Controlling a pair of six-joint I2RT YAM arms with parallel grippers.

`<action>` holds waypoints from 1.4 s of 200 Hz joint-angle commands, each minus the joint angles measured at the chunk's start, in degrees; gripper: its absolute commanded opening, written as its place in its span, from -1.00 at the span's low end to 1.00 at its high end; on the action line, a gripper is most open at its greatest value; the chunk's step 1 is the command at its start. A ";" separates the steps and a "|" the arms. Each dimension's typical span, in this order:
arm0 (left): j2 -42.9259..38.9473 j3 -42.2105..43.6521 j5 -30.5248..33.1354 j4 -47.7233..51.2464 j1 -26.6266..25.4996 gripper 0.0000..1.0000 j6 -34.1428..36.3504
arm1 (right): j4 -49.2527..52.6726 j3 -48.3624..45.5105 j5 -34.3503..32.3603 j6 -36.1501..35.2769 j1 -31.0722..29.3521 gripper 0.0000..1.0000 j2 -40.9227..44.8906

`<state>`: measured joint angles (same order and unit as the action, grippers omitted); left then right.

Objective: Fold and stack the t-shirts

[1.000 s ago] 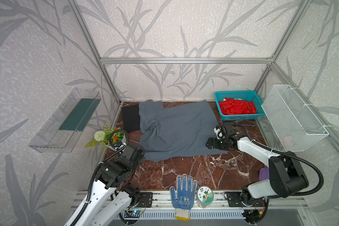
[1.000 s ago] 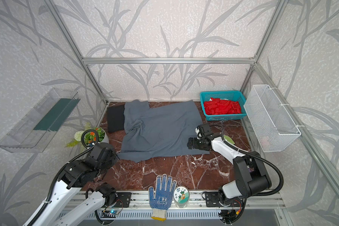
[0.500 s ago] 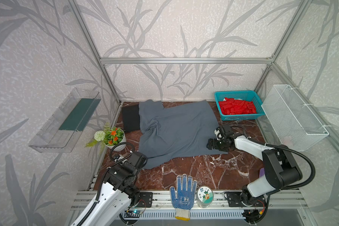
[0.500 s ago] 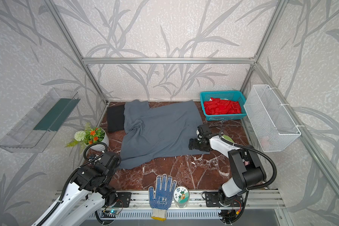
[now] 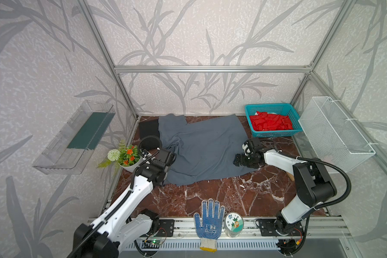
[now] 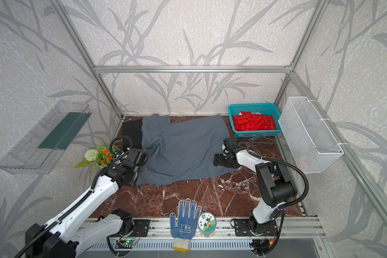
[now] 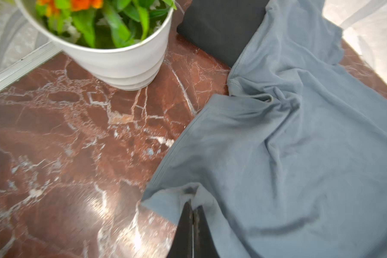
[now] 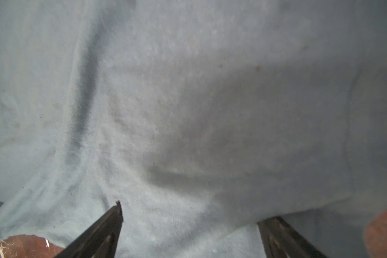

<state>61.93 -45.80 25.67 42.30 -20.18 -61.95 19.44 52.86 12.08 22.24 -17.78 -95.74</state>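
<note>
grey t-shirt (image 5: 201,149), corner pinched in left jaws

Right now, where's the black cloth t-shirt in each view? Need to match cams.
Top view: black cloth t-shirt at rear left, behind the white flower pot.
Top view: same rear-left spot.
Left wrist: between the pot and the grey sleeve.
Right wrist: not in it.
Shared landmark: slate grey cloth t-shirt, lapping over the black one's edge.
</note>
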 commanded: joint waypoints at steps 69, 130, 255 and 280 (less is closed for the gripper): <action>11.68 -6.21 -6.17 3.42 2.90 0.08 11.83 | 3.48 -0.79 -0.77 -0.60 0.64 0.90 0.83; 11.57 1.62 -21.65 6.69 -13.68 0.00 6.11 | 3.52 -0.83 0.32 -0.79 0.64 0.90 1.34; 21.03 2.52 -16.71 -2.56 -12.70 -0.22 8.41 | 3.85 -1.76 0.97 -0.62 0.63 0.90 2.52; 22.28 3.55 -19.23 -4.68 -10.92 -0.27 9.33 | 4.19 -1.18 1.20 -0.71 0.58 0.90 1.97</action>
<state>82.98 -43.11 6.74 39.86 -32.60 -53.52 21.34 51.55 12.53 21.47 -17.39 -94.04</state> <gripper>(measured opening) 0.376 0.949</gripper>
